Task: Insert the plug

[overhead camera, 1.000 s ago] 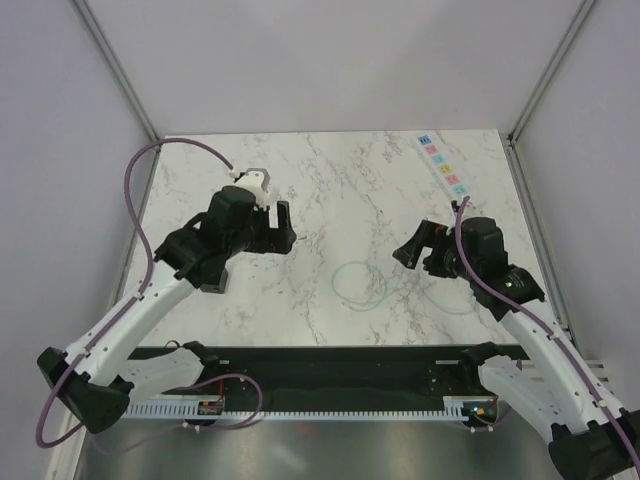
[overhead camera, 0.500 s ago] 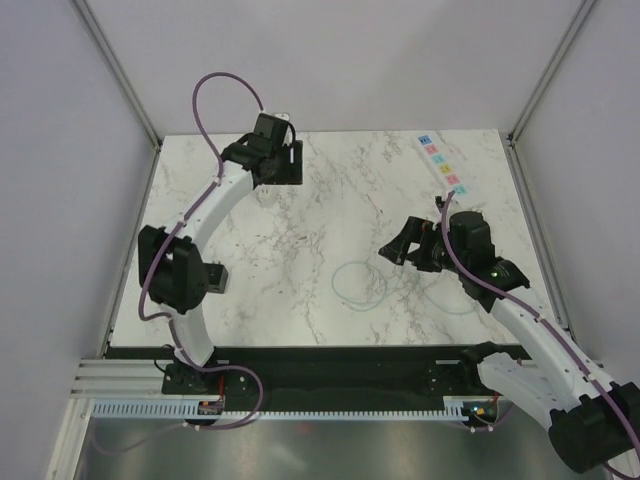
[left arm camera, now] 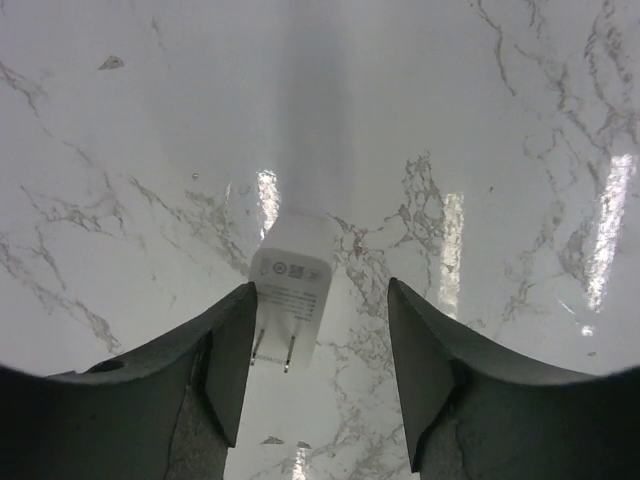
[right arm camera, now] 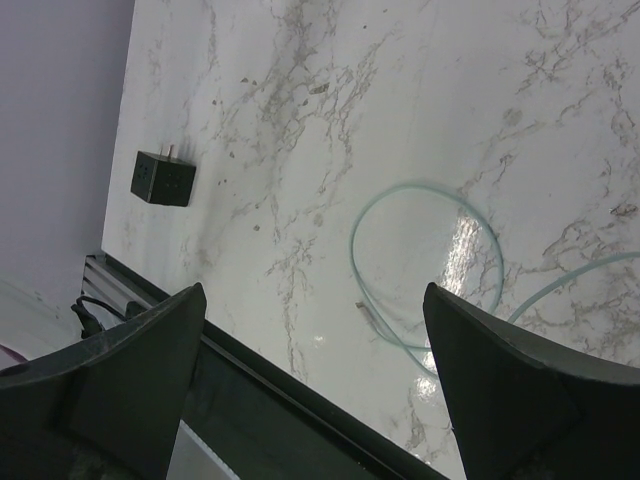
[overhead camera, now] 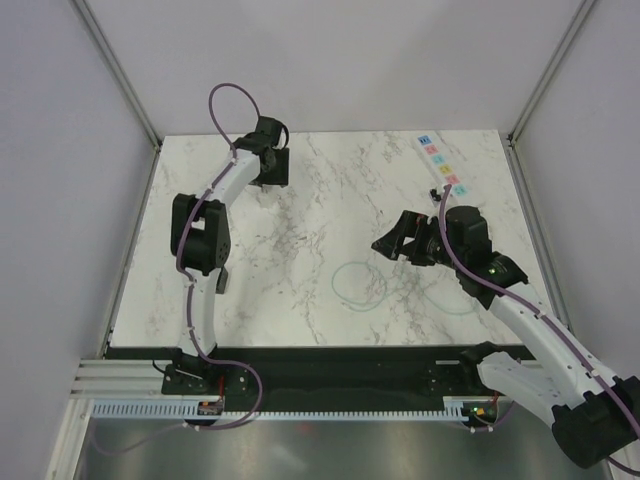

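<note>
Nothing is done yet: the plug (right arm camera: 163,179) lies free under the left gripper, toward the far-left corner, and the left gripper (left arm camera: 321,295) and the right gripper (right arm camera: 315,300) both stand wide open and empty, so grasping and inserting remain.

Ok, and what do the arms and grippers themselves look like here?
Both arms have white links and black joint housings, the left arm and the right arm alike. A purple cable runs along each. The left gripper and right gripper have broad, matte dark-grey fingers with no markings visible.
</note>
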Controlling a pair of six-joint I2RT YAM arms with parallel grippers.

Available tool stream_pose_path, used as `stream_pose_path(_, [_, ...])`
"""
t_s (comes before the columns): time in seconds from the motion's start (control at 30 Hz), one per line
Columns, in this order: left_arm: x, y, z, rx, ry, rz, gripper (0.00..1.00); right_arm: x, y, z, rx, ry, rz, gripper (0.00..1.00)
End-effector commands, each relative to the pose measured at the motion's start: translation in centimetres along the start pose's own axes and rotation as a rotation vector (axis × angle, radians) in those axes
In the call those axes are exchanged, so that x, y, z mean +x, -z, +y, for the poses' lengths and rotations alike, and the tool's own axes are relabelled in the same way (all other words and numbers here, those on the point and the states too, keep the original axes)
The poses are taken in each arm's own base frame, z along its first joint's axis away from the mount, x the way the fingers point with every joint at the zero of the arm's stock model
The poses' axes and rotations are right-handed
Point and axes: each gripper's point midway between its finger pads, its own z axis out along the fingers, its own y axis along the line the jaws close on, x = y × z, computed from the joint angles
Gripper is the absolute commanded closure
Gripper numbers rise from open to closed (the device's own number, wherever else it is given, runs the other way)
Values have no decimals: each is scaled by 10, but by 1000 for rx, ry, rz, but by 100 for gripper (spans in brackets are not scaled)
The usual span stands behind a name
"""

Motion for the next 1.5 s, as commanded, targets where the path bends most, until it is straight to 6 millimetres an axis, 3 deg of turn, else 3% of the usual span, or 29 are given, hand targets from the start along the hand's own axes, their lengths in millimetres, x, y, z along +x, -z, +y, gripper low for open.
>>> stream_pose_path(0.0, [-16,-3,-8,43,-61,-29,40,-16,3,16,-45,29,-40,2])
stream_pose_path(0.1, [-8,-10,-7,55,-43,0,52,-13,5,21,-67,23,-29,2])
stream_pose_path(0.17, [-6,-10,-7,65,-27,8,53,-12,4,20,-68,18,-21,2])
stream_pose_path(0.3, [3,-16,-5,57,-22,34,42,-10,6,20,-69,18,-13,2])
stream_pose_path(0.4, [10,-22,-4,55,-41,56,39,-9,9,19,-62,17,-20,2])
stream_pose_path(0.8, [23,-31,10,4,-155,93,40,-2,3,16,-64,-23,2,2])
stream_pose_path(0.87, [27,-35,10,8,-166,103,45,-4,0,17,-67,-27,6,2])
stream_pose_path(1.0, [22,-28,7,33,-154,93,88,-4,-7,14,-61,-32,5,2])
stream_pose_path(1.03, [19,-21,3,50,-145,84,93,-4,-9,12,-55,-32,4,2])
stream_pose_path(1.07, [4,-1,-7,106,-113,45,98,-2,-10,10,-47,-35,9,2])
stream_pose_path(1.13, [-10,28,-25,210,-39,7,98,-5,-13,10,-49,-26,-1,2])
stream_pose_path(1.17, [-24,68,-46,356,-10,-34,98,-9,-14,10,-48,-30,-11,2])
stream_pose_path(1.23, [-38,114,-74,548,28,-91,98,-21,-15,19,-72,-28,-50,2])
stream_pose_path(1.27, [-33,159,-97,738,57,-90,98,-26,-15,23,-86,-37,-65,2])
stream_pose_path(1.3, [-45,186,-109,847,52,-167,98,-35,-17,31,-122,-32,-95,2])
stream_pose_path(1.33, [-44,210,-120,945,96,-169,98,-36,-17,38,-159,-32,-93,2])
stream_pose_path(1.37, [-24,246,-128,1089,87,-142,98,-45,-16,49,-206,-27,-122,2])
stream_pose_path(1.4, [-19,263,-132,1162,96,-140,98,-46,-16,55,-237,-23,-125,2])
stream_pose_path(1.43, [-28,289,-139,1259,117,-188,98,-45,-14,63,-281,-16,-117,3])
stream_pose_path(1.47, [-5,298,-141,1340,123,-124,98,-47,-12,69,-312,-11,-120,4])
